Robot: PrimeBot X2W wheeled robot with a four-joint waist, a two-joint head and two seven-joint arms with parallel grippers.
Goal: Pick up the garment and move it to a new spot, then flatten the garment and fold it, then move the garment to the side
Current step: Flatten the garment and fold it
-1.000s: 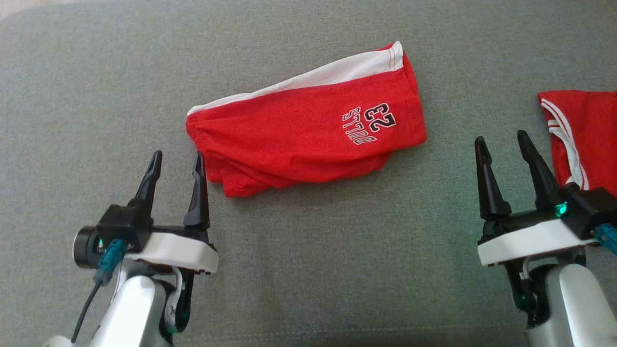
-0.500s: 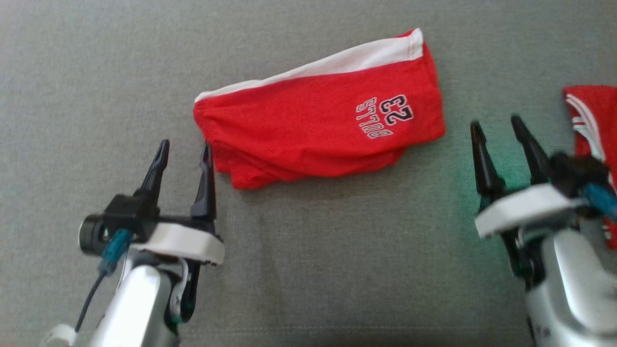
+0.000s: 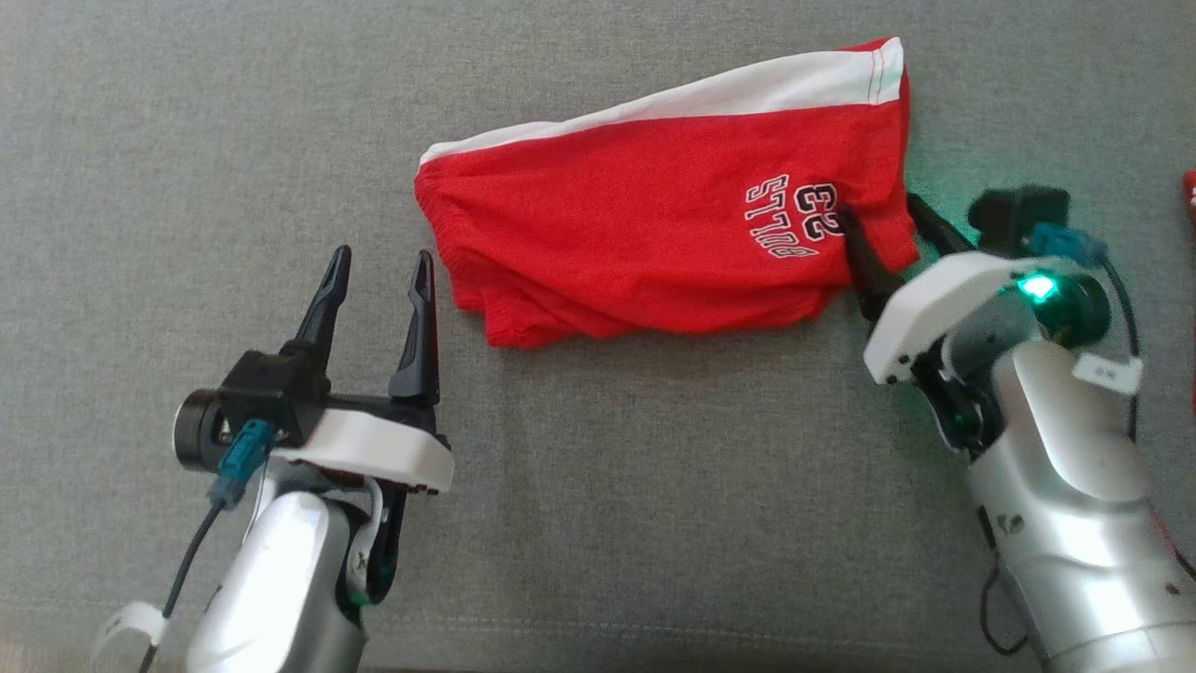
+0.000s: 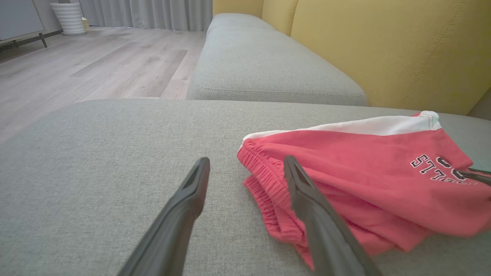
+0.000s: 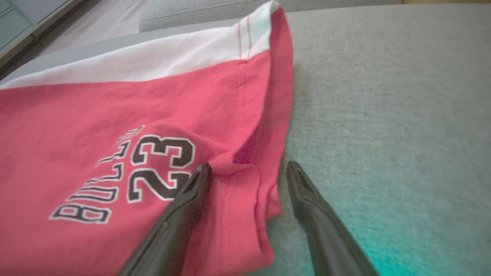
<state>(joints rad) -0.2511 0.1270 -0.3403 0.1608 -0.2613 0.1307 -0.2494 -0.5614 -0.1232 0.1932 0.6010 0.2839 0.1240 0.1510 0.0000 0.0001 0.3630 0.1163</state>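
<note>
The shorts (image 3: 654, 243) lay folded on the sofa cushion (image 3: 654, 486). My right gripper (image 3: 876, 207), jaws apart, straddled the hem corner; my left gripper (image 3: 383, 254), also apart, hung beside the waistband. Closing on one layer could unfold the shorts on lifting

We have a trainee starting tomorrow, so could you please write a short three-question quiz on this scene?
1. True or false: the right gripper has its open jaws on either side of an edge of the red shorts.
2. Which number is printed on the shorts? A) 32 B) 23 C) 45
3. Fill in: the left gripper is open next to the shorts' elastic ___ end.

Key: 1 true; 2 B; 3 waistband.
</note>
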